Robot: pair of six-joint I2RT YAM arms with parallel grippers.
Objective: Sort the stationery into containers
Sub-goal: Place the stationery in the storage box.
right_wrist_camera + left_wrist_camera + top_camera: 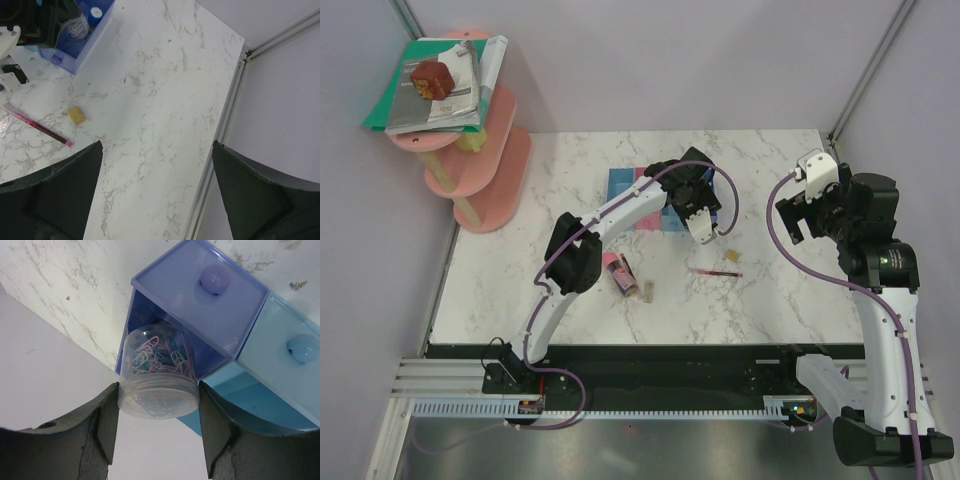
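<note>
My left gripper point(159, 396) is shut on a clear round jar of coloured paper clips point(157, 360), held at the open side of the darker blue tray point(200, 305); a light blue tray point(290, 365) joins it. In the top view the left gripper point(686, 200) covers the right end of the tray row point(625, 188). A pink-capped dark tube point(618, 270), two tan blocks point(645, 291) point(731, 256) and a thin red pen point(715, 272) lie on the table. My right gripper point(157, 145) is open and empty, to the right point(792, 222). It sees a blue-capped cylinder point(95, 11) in the darker blue tray point(85, 45).
A tiered pink round shelf point(485, 170) with stacked books and a brown block point(432, 78) stands at the back left. The table's right edge rail point(220, 130) runs below my right gripper. The red pen point(35, 126) and a tan block point(76, 115) show in the right wrist view.
</note>
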